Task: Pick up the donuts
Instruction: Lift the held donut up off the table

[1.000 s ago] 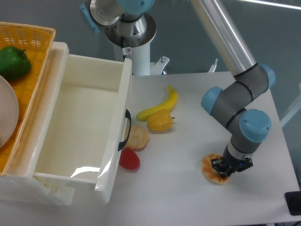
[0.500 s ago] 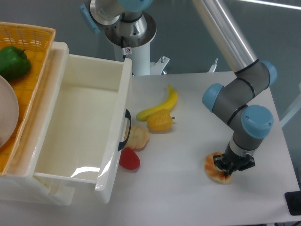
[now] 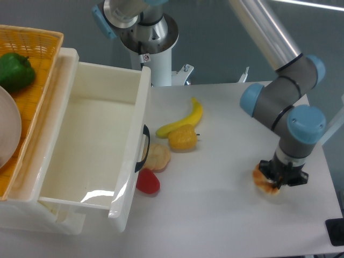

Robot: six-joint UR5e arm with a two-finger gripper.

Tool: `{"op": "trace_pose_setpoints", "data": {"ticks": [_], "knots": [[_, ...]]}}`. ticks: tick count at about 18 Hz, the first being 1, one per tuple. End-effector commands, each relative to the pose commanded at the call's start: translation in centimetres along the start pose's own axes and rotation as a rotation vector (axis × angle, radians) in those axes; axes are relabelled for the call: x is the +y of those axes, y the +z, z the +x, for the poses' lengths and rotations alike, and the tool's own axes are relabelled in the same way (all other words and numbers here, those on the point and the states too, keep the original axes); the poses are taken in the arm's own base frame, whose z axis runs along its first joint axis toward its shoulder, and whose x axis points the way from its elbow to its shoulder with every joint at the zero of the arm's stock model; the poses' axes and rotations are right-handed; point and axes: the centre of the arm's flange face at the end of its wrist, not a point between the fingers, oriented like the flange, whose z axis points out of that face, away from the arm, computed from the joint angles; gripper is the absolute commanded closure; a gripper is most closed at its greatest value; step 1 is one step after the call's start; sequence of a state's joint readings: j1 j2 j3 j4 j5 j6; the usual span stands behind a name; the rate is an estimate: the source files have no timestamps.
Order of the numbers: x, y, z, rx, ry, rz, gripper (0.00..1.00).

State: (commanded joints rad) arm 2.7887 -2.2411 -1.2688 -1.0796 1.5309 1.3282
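Gripper: the gripper (image 3: 273, 181) points down over the worktop's (image 3: 215, 215) right half and is clenched on the donut, at about 4 o'clock from the middle of the view.
Donut: the donut (image 3: 262, 179) sits between the gripper's black fingers; only its orange-tan left part shows, the rest is hidden by the gripper. It is lifted clear of the worktop.
Right edge: the worktop's right edge runs close by at 3 o'clock of the donut; a dark block (image 3: 336, 232) lies at the lower right corner.
Open room: bare white worktop spreads at 9 o'clock and 6 o'clock of the donut, well apart from the other items.
Fruit group: a banana (image 3: 183, 119), a yellow pepper (image 3: 183, 138) touching it, a pale bun (image 3: 157, 157) and a red piece (image 3: 147, 182) lie near the bin's handle, at 9 to 10 o'clock of the donut.
Bin: a white bin (image 3: 134, 134) takes the left side, its black handle (image 3: 144, 148) facing the fruit.
Basket: an orange basket (image 3: 37, 48) with a green pepper (image 3: 15, 71) stands at the far left edge.
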Motion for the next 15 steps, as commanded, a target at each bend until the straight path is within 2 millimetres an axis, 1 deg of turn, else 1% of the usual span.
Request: {"op": "trace_pose_setpoints", "data": {"ticks": [2, 4, 6, 9, 10, 11, 13, 15], "knots": [[0.5, -1.4, -1.1, -0.008, -0.007, 0.002, 0.97], [0.5, -3.1, -2.3, -0.044, -0.01, 0.01, 0.97], [1.3, -3.5, -3.0, -0.055, -0.014, 0.011, 0.97], [1.9, -4.1, -3.3, -0.065, 0.108, 0.0, 0.95], [2.0, -4.4, -3.3, -0.07, 0.127, -0.004, 0.92], [2.6, -4.9, -3.6, -0.077, 0.122, -0.016, 0.91], [3.2, -4.7, -3.5, -0.049, 0.115, -0.024, 0.89], [3.2, -4.6, -3.4, -0.043, 0.115, -0.025, 0.89]]}}
